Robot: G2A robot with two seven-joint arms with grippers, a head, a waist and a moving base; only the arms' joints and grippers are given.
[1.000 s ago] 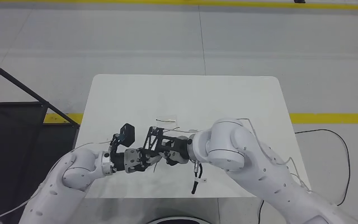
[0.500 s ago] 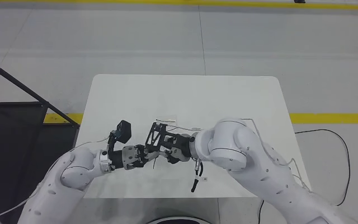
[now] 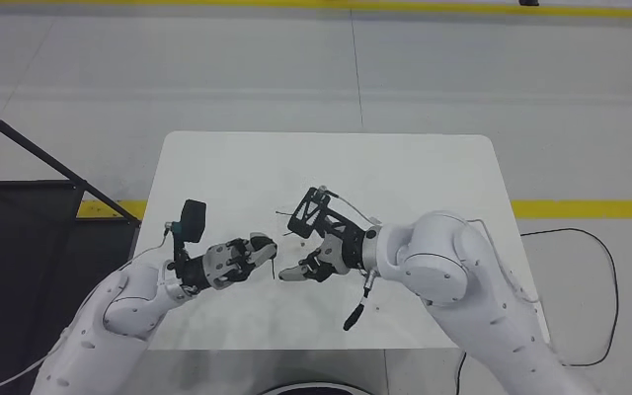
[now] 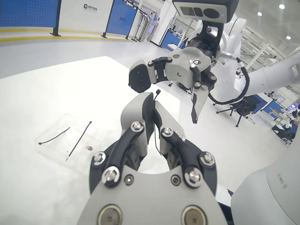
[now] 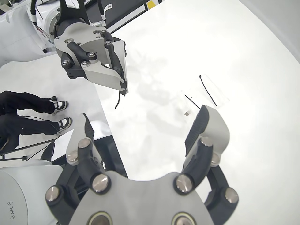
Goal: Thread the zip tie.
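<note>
Zip tie pinched in my left jaws, right jaws spread wide.
The zip tie (image 4: 157,92) is a thin black strip. Its small square head pokes past the tips of my left jaws and its tail hangs behind the pads, above the near-left desk (image 3: 415,168). My right jaws are just to its right, not touching.

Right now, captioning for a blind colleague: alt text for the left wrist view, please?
The left claw is shut on a black zip tie, its head sticking out; the open right claw faces it. Two spare ties lie on the white table.
</note>
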